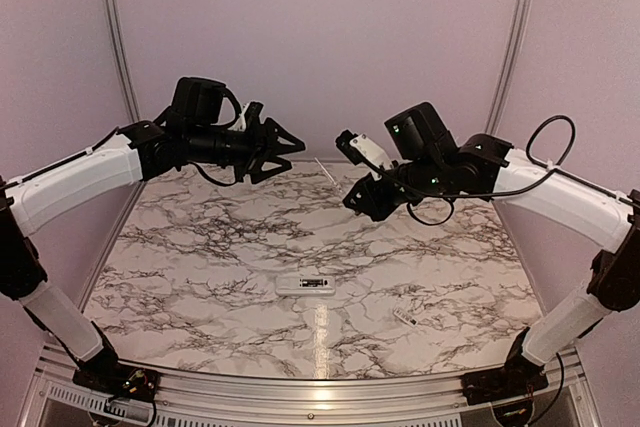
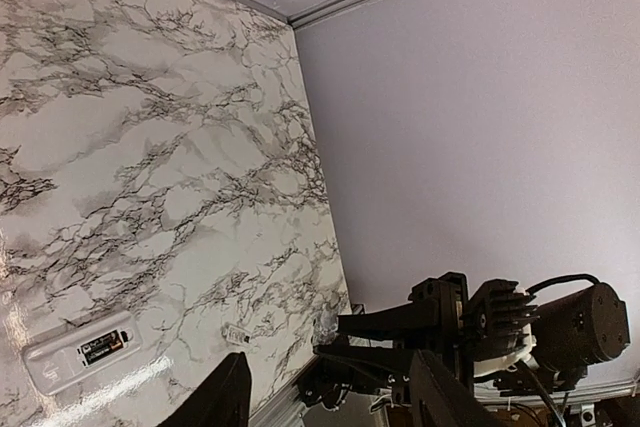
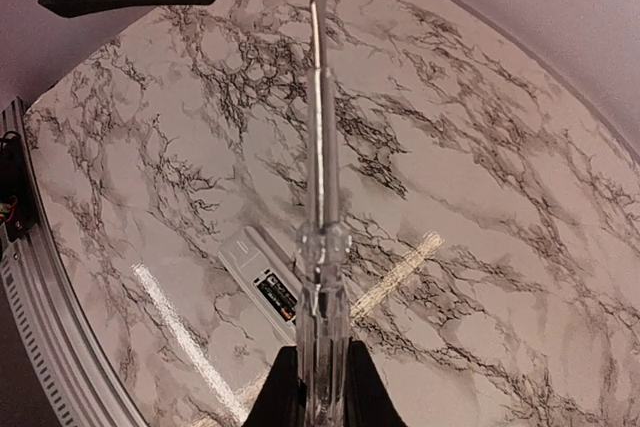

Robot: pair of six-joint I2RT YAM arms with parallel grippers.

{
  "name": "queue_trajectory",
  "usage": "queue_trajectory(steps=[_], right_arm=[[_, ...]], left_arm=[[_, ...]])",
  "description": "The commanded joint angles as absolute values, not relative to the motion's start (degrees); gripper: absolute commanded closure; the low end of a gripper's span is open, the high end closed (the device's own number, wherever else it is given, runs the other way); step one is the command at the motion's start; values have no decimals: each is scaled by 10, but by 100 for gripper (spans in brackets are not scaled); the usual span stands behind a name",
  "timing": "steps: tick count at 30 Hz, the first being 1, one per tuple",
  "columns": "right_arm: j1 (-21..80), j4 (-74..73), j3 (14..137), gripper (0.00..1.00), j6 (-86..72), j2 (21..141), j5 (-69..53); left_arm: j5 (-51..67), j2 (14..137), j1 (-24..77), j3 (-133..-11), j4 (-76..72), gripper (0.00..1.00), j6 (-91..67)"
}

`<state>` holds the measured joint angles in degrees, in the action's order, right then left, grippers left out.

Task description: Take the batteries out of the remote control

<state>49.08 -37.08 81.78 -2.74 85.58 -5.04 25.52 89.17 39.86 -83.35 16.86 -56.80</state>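
Near the middle of the marble surface's (image 1: 200, 247) near edge lies the remote control (image 1: 303, 285); all three views show its back open, with the batteries (image 2: 108, 346) seated in the dark recess, their print too small to read. Above the far half, the left gripper (image 1: 290, 155) hangs with fingers spread on nothing. The right gripper (image 3: 322, 392) pinches a clear-handled tool (image 3: 322, 277), a mere sliver from overhead. A small white chip (image 1: 404, 317) sits toward the near right corner.
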Motion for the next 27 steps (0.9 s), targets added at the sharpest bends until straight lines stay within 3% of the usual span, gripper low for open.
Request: queue_trajectory(steps=[1, 9, 27], right_arm=[[494, -387, 852, 100, -11, 862, -47], [494, -396, 863, 100, -3, 873, -34], [494, -404, 877, 100, 11, 886, -15]], left_arm=[[281, 933, 408, -877, 157, 44, -571], [299, 995, 416, -935, 163, 51, -574], [302, 1021, 417, -932, 170, 100, -579]])
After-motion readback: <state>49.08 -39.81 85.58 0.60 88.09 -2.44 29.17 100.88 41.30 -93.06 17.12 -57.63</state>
